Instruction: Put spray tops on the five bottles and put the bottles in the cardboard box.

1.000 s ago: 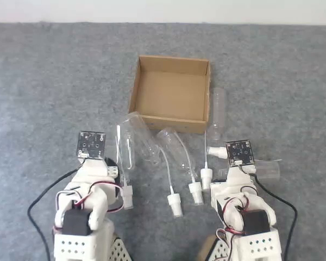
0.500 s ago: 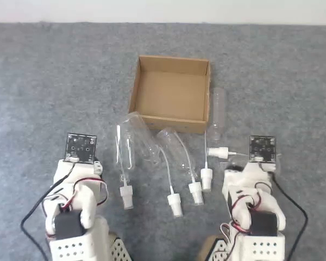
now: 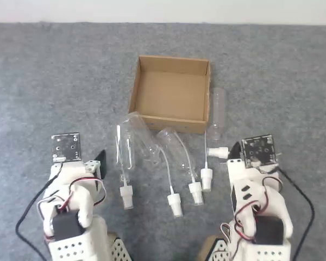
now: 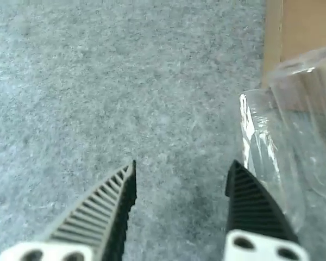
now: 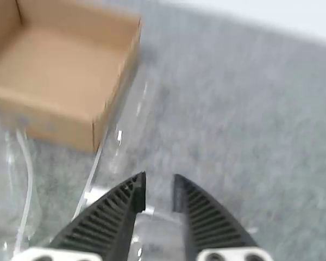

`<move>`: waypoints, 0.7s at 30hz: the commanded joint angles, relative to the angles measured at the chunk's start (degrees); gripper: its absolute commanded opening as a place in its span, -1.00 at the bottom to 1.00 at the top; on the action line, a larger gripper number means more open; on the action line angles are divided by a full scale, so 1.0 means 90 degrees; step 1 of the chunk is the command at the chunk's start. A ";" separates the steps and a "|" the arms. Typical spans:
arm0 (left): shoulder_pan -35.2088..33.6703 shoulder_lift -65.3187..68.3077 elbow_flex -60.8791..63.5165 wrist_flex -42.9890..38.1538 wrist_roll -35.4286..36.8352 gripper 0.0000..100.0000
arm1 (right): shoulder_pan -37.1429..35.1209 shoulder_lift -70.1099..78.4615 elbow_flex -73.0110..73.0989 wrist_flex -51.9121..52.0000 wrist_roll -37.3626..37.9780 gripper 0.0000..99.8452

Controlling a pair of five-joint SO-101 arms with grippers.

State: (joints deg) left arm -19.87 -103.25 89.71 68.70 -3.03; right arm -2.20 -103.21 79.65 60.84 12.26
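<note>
cardboard box (image 3: 168,123): open side up, mid-table, beyond the arms.
bottles (image 3: 125,148): five counted, clear, all lying flat. Three lie just before the box's near wall, and the leftmost points its neck at the arms. The fourth (image 3: 217,113) lies along the box's right wall, the fifth under the right gripper.
spray tops (image 3: 175,205): five, white. Four have caps toward the arms and tubes toward the box. The fifth (image 3: 217,152) lies crosswise.
left gripper (image 4: 179,168): released, spread over grey carpet (image 4: 98,81), beside the leftmost bottle.
right gripper (image 5: 158,182): by the crosswise top; grip cannot be told.

Robot test bench, grey felt tabletop (image 3: 43,81), white backdrop (image 3: 163,10)
</note>
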 commanded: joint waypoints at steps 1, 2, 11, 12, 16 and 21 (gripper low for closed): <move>-0.0049 -0.0127 -0.0425 0.0000 0.0088 -0.46 | -0.0054 -0.0083 -0.0840 0.0034 0.0117 -0.77; -0.0049 -0.0127 -0.0425 0.0000 0.0088 -0.46 | -0.0132 -0.0054 -0.0977 0.0103 0.0127 -0.77; -0.0049 -0.0127 -0.0415 0.0000 0.0088 -0.46 | -0.0532 0.2066 -0.2452 0.0259 0.0039 -0.66; -0.0049 -0.0127 -0.0415 0.0000 0.0088 -0.46 | -0.0532 0.2398 -0.2637 0.0259 -0.0049 -0.66; -0.0049 -0.0127 -0.0415 0.0000 0.0088 -0.46 | -0.0493 0.3639 -0.3165 0.0288 -0.0117 -0.66; -0.0049 -0.0127 -0.0405 0.0000 0.0078 -0.46 | -0.0532 0.4957 -0.3634 0.0806 0.0576 -0.60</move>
State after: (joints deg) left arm -20.13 -103.25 89.71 68.70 -2.86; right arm -6.42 -64.97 52.31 65.58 14.20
